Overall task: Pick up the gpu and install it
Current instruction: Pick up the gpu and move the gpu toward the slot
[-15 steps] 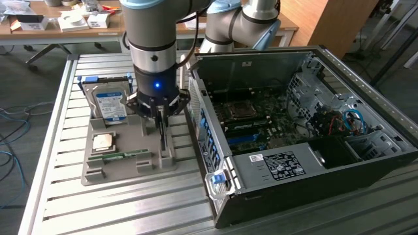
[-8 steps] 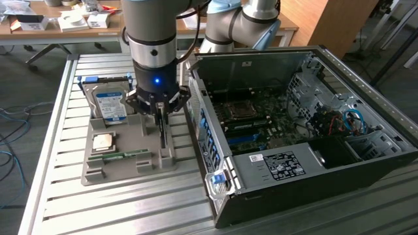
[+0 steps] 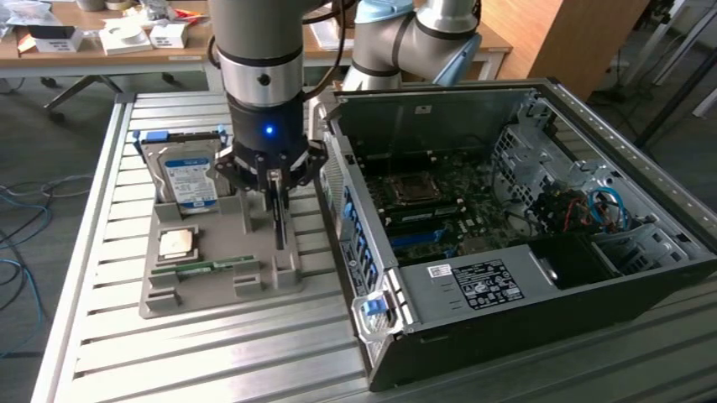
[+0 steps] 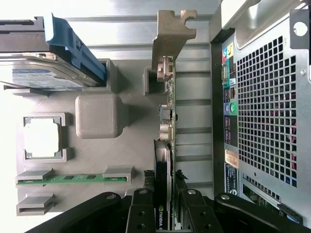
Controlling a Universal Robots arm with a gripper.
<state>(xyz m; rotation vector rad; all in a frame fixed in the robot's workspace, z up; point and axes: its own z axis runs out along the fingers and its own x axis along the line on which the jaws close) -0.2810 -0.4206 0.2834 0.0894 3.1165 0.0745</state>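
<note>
Gripper (image 4: 165, 196) clamped on the gpu (image 4: 166, 116), which hangs upright above the tray (image 4: 131, 77); judged best lifted straight up, keeping the bracket (image 4: 172, 34) off the computer case (image 4: 262, 107).

A robotics lab: slatted metal bench (image 3: 201, 353), cluttered desk (image 3: 112, 57), floor cables (image 3: 23, 210).

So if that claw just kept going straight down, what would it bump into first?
Most likely the grey tray, met by the gpu held in the claw. How close they are is unclear.
</note>
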